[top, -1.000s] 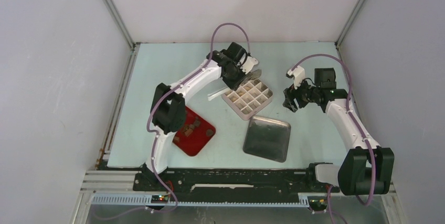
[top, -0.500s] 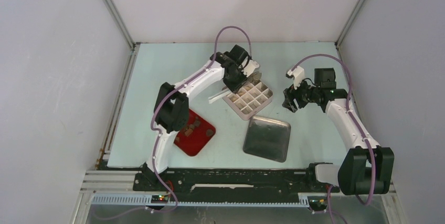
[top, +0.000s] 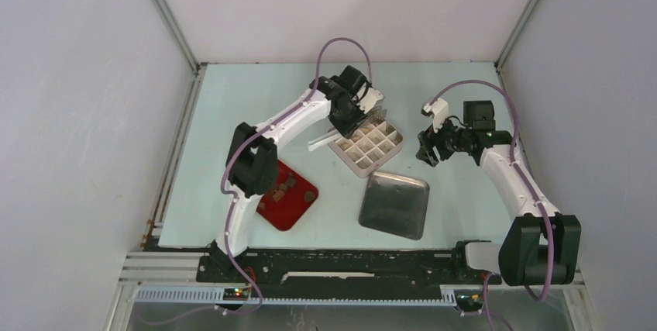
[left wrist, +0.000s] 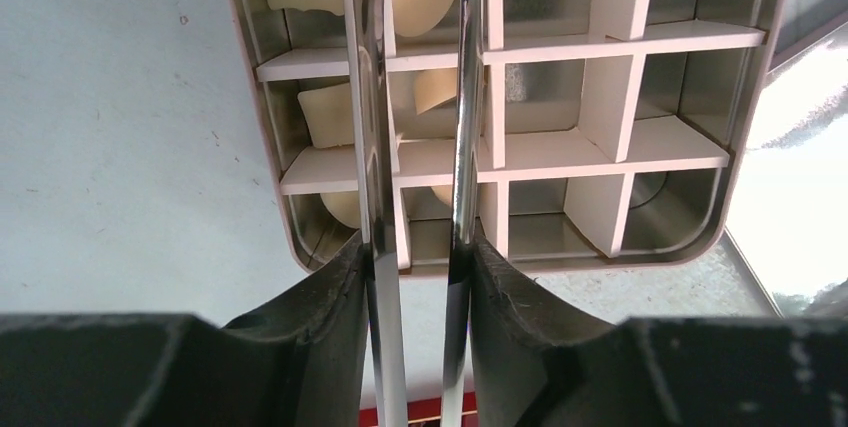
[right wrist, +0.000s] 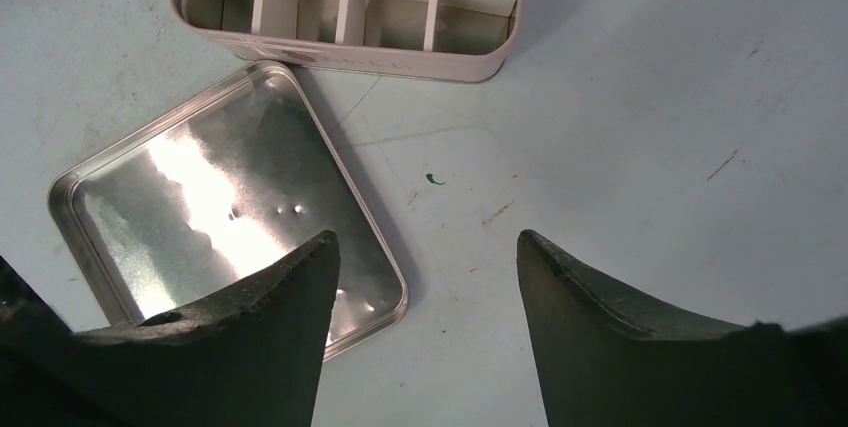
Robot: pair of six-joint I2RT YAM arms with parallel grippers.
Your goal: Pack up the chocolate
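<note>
Left gripper [left wrist: 415,247] clamps the metal tongs [left wrist: 372,147] by their two arms, fingers pressed on the outer sides. The blades stand apart and reach out over the tin box [left wrist: 600,259]. The tong tips run off the top of the wrist view, so you cannot tell whether they carry a piece. Right gripper [right wrist: 425,242] hangs wide open and empty above the table [right wrist: 650,147], beside the loose lid [right wrist: 220,177].

Chocolate sits in two places. Cream pieces [left wrist: 325,112] lie in the box cells under and beside the blades, one to a cell as far as shows. Dark lumps [top: 285,187] wait on the red tray [top: 298,215], well apart from the box, at the near left of the table.

Box: card dividers; the cells away from the cream pieces show bare metal bottoms. Lid: lying inside-up, nothing in it.

Handling, as a judgement: the pieces look light, smooth and hard-shelled, likely to skid on polished steel. Take each across its narrow middle, blades low on the flanks, and squeeze just enough to lift. Too much and a piece may pop out or chip. Lower it into a cell before you release.
</note>
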